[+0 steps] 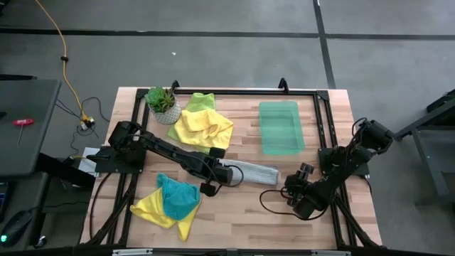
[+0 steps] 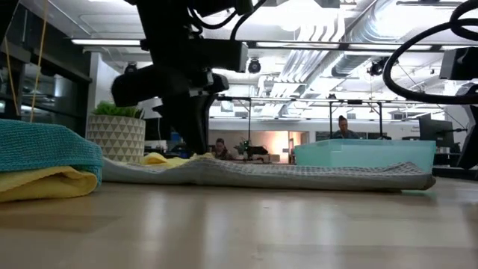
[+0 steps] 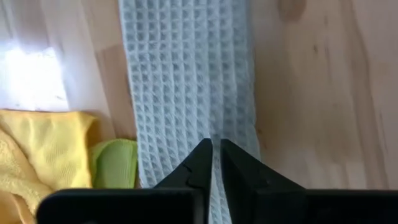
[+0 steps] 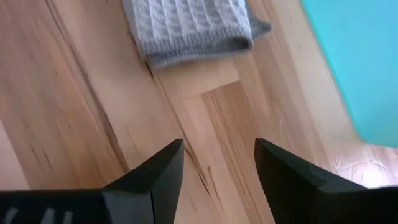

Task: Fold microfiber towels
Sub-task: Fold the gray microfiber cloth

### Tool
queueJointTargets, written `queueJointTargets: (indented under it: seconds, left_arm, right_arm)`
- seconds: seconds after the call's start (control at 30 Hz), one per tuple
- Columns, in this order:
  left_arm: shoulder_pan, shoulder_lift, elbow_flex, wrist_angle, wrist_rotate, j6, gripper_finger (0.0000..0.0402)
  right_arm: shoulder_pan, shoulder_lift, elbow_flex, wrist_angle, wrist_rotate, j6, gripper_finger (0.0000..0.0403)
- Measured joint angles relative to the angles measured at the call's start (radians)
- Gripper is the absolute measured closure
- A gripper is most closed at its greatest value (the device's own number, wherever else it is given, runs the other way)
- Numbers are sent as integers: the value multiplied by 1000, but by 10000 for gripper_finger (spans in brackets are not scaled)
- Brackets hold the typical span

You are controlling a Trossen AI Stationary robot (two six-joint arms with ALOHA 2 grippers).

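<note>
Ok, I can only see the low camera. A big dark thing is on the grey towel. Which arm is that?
Observer: That's the left arm. Its left gripper is at the grey towel's end nearest the yellow towel pile.
Operator: Where's the other arm?
Observer: The right gripper hovers over bare table past the towel's other end, with its fingers open and nothing between them.
Operator: What shape is the towel?
Observer: From above it's a long narrow strip, lying near the green tray but not touching it.
</note>
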Motion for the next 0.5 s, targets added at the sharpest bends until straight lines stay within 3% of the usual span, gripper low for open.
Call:
queueJointTargets:
  seconds: [0.23,0.5]
  left_arm:
    - [-2,-3,0,-40,4,1,320]
    - [-2,-126,-10,0,13,-25,286]
  right_arm:
    - [45,0,0,-20,-26,40,215]
    - [116,0,0,-52,-16,160,215]
